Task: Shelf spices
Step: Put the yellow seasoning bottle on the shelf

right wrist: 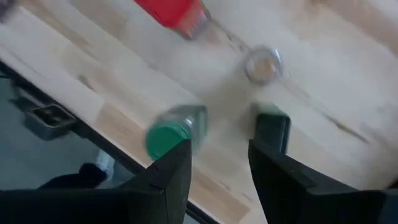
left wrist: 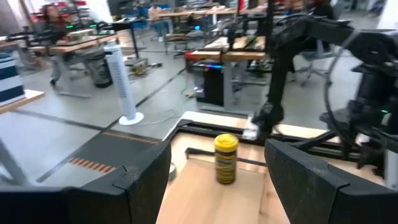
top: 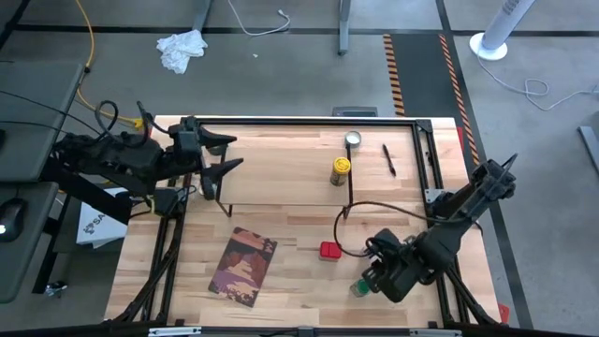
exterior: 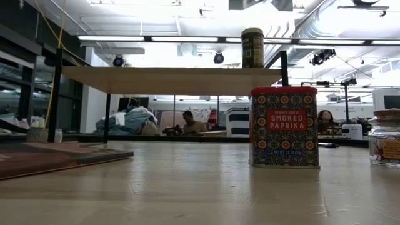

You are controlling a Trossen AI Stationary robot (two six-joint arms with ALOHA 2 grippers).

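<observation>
The shelf (top: 281,164) is a pale board on thin black legs at the table's far side. A yellow-topped jar (top: 341,170) stands on it, also seen in the low view (exterior: 252,48) and the left wrist view (left wrist: 226,158). The red box (top: 328,250) stands on the table in front of the shelf. In the right wrist view, the green-topped jar (right wrist: 168,134), the dark grey tin (right wrist: 270,127) and the clear glass jar (right wrist: 264,64) stand on the table below my right gripper (right wrist: 217,165). It is open, points down and holds nothing. My left gripper (top: 217,157) hovers open at the shelf's left end.
A brown-and-maroon book (top: 243,265) lies on the table at the near left. A black pen (top: 388,159) lies on the table to the right of the shelf, and a small round thing (top: 353,139) is at the shelf's right edge. The green-topped jar (top: 358,287) stands close to the table's near edge.
</observation>
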